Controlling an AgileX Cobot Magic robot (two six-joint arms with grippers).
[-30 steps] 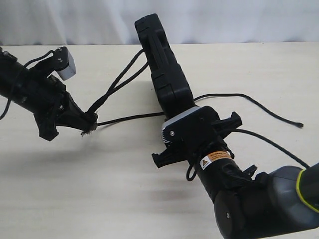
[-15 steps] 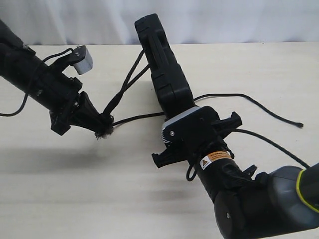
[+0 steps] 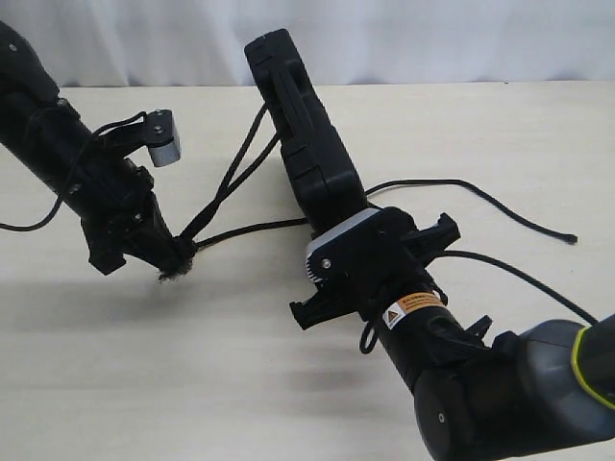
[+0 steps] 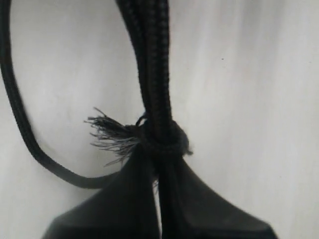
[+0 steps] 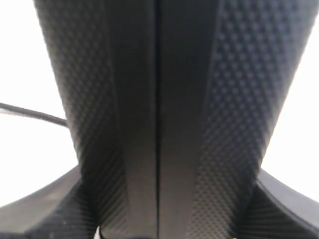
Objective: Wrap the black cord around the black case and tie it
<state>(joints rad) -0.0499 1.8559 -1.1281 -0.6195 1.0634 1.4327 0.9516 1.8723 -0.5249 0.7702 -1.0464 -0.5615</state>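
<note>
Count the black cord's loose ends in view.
2. One, the frayed tuft, sits at the left gripper; the other end lies on the table, right of the black case.

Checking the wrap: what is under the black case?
The black cord emerges on both sides of the black case over the table; its path beneath is covered.

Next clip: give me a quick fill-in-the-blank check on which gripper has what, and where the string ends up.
The right gripper grips the flat black ____.
The left gripper is shut on the ____, right beside its frayed tuft.
Its other end lies loose on the ____.
Missing words: case; cord; table.
</note>
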